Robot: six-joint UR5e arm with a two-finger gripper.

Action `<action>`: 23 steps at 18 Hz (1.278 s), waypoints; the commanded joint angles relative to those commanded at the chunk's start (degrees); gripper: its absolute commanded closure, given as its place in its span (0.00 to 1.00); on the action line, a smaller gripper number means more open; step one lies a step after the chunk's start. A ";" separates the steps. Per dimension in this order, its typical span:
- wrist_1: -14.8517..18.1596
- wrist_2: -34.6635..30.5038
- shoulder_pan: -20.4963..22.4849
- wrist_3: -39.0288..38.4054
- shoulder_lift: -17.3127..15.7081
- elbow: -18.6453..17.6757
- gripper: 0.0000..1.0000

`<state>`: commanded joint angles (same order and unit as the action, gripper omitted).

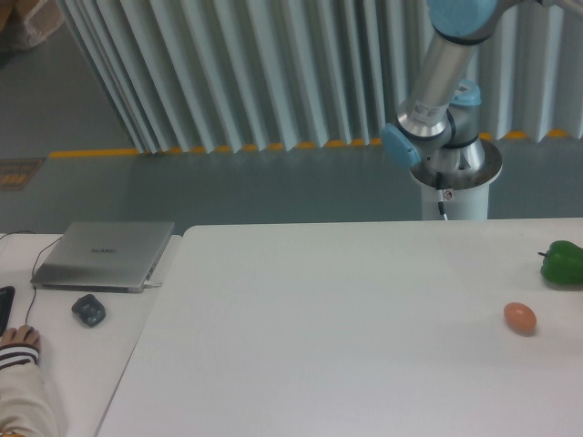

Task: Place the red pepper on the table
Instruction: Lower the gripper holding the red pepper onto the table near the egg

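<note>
The white table [328, 328] fills the lower middle and right of the camera view. The red pepper is out of view. The gripper is out of view too: only the arm's base [453, 177] and lower links [437, 82] show behind the table's far edge, rising out of the top of the frame. A green pepper [562, 263] sits at the table's right edge. A small orange-pink egg-shaped thing [520, 318] lies a little in front of it and to its left.
A narrower white desk [64, 364] stands to the left with a closed grey laptop [102, 256] and a dark mouse [88, 310]. A person's hand [18, 346] rests at the desk's left edge. A pleated curtain [255, 73] hangs behind.
</note>
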<state>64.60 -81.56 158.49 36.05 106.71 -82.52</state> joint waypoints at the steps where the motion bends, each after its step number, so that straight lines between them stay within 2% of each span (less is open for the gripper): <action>1: 0.26 0.09 -2.98 -1.76 -1.23 -0.87 0.68; 4: 0.18 0.79 -8.53 -2.74 -2.81 -3.34 0.68; 6: -0.26 0.09 -12.31 -2.83 -2.47 -4.92 0.68; 9: -0.35 -0.79 -15.13 -2.65 -1.16 -5.19 0.68; 12: -0.79 -2.71 -18.81 -2.12 2.96 -5.02 0.68; 14: -2.63 -10.33 -23.90 -1.95 6.57 -4.58 0.68; 15: -2.98 -11.59 -24.97 -1.43 7.71 -4.31 0.68; 17: -2.81 -11.86 -25.94 2.87 8.51 -4.57 0.67; 21: -2.81 -11.87 -26.12 3.59 8.61 -5.01 0.67; 22: -2.90 -11.87 -26.12 3.68 8.78 -5.10 0.65; 23: -2.90 -11.87 -26.12 3.94 8.78 -5.10 0.56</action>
<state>61.70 -93.43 132.36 39.99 115.49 -87.63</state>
